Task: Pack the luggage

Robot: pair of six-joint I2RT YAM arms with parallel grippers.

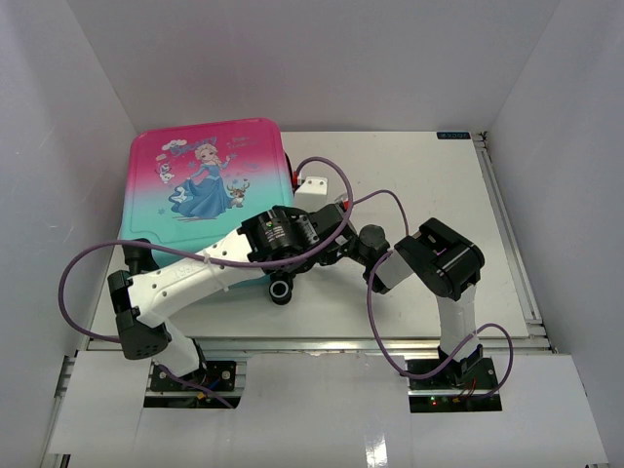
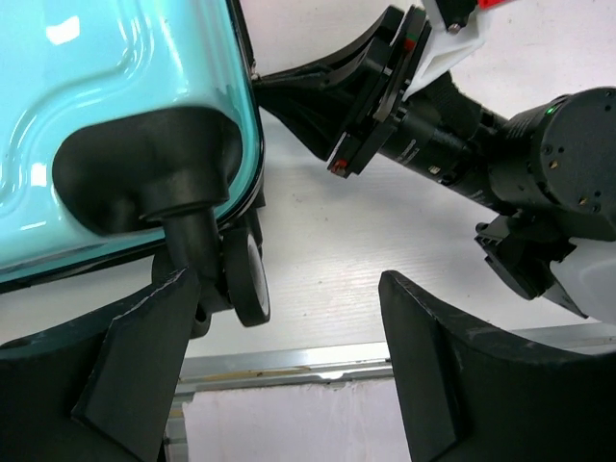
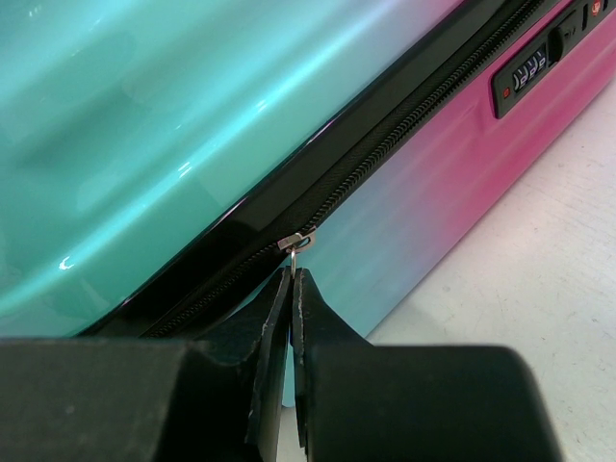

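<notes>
Two grippers at the suitcase, upper left overhead: right gripper, jaws clamped on zip pull; left gripper, jaws apart by a wheel. Likely zipping; next, draw pull along track.

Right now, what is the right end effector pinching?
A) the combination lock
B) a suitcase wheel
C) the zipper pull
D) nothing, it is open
C: in the right wrist view the right end effector is shut on the small metal zipper pull hanging from the black zipper of the luggage; the combination lock sits farther along.
</notes>
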